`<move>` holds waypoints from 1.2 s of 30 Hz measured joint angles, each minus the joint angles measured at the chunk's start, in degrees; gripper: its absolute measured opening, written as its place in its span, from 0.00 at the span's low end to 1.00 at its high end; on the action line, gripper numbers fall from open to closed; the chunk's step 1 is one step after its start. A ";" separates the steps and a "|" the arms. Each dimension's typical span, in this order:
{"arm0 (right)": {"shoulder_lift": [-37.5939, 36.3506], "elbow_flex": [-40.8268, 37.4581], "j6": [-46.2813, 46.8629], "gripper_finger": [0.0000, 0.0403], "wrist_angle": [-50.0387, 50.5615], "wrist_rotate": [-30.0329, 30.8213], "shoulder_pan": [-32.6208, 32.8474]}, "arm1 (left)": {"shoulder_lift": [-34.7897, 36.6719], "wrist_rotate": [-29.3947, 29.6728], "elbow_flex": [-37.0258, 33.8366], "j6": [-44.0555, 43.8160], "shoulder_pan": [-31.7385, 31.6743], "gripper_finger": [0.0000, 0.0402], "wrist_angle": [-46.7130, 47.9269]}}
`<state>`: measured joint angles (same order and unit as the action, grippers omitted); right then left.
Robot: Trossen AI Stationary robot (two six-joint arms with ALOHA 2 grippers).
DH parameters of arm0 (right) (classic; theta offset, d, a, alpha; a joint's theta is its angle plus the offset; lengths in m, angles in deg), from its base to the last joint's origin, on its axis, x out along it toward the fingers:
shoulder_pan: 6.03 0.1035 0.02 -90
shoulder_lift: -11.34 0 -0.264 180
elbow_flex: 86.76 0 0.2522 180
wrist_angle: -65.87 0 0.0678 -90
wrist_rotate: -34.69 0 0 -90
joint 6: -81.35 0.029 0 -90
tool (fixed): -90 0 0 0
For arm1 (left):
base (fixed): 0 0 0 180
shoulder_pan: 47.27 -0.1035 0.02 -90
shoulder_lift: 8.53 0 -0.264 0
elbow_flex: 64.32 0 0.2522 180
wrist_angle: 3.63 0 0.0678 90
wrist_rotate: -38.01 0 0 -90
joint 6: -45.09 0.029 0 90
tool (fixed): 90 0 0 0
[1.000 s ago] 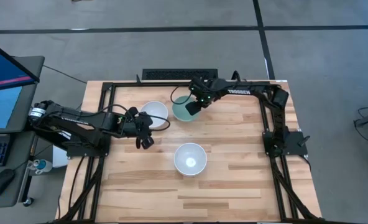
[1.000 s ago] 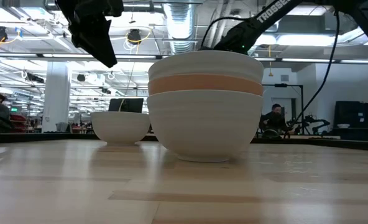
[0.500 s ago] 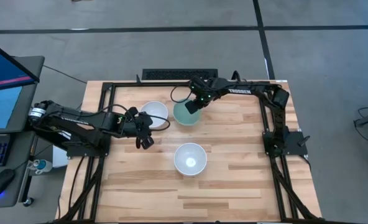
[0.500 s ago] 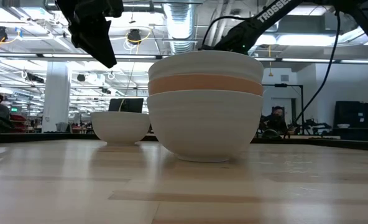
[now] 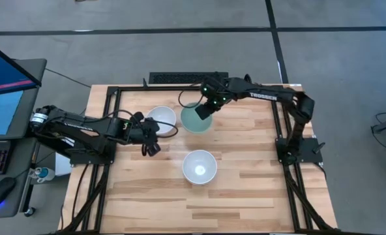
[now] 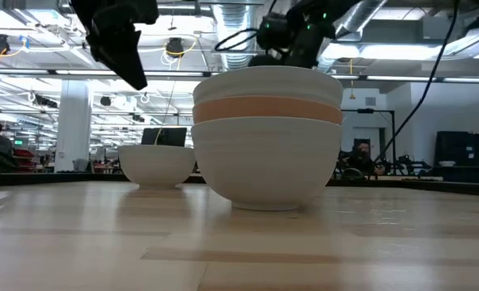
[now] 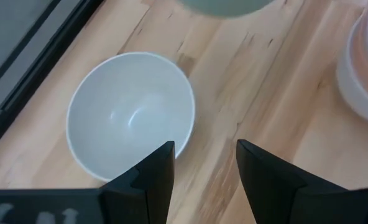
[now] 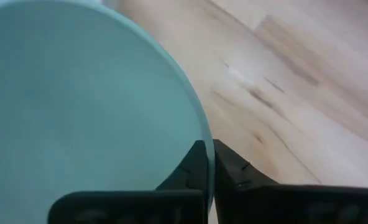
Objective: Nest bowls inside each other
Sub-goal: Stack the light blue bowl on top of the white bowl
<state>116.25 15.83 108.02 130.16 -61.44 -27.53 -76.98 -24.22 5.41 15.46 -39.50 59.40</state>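
The mint green bowl [image 5: 193, 121] [image 8: 78, 112] is held by my right gripper [image 5: 205, 110] [image 8: 209, 147] over the far middle of the table. In the left wrist view only its edge [image 7: 224, 5] shows, and the stack hides it in the low view. A single white bowl [image 5: 161, 117] [image 7: 131, 118] [image 6: 157, 164] stands on its base to the left of it. My left gripper [image 5: 152, 146] [image 7: 206, 152] hovers open just near and left of that bowl, touching nothing. A stack [image 5: 199, 166] [image 6: 268, 153] of a white bowl, the orange bowl [image 6: 268, 109] and another white bowl stands near the table's middle. My right gripper is shut on the mint green bowl's rim [image 8: 200, 124] at its far right side. One finger is inside the bowl and one outside, coming down at a slant from the far right. The bowl hangs mouth up below the fingers and looks raised off the table.
A black frame [image 5: 115, 91] runs along the table's left, far and right edges. A monitor and keyboard [image 5: 0, 98] sit beyond the left edge. Bare wood [image 5: 245, 202] lies toward the near edge and on the right half.
My right gripper, now shut on the mint green bowl, has risen and carried it a little toward the near edge; in the low view the gripper now shows above the stack. The left arm has kept still.
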 joint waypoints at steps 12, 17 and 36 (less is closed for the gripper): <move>-6.43 0.67 10.93 0.07 3.98 0.17 11.28 | -0.01 1.59 0.00 -0.15 -0.44 0.41 4.46; -6.85 0.65 15.04 0.07 5.90 1.42 15.82 | -0.01 1.60 0.00 0.76 -0.44 0.41 5.71; -6.63 0.67 30.42 0.08 10.37 2.47 28.58 | -0.01 2.69 0.00 3.54 -0.44 0.41 8.25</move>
<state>109.62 16.50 138.44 140.54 -58.97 1.05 -77.00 -21.53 5.41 19.00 -39.94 67.65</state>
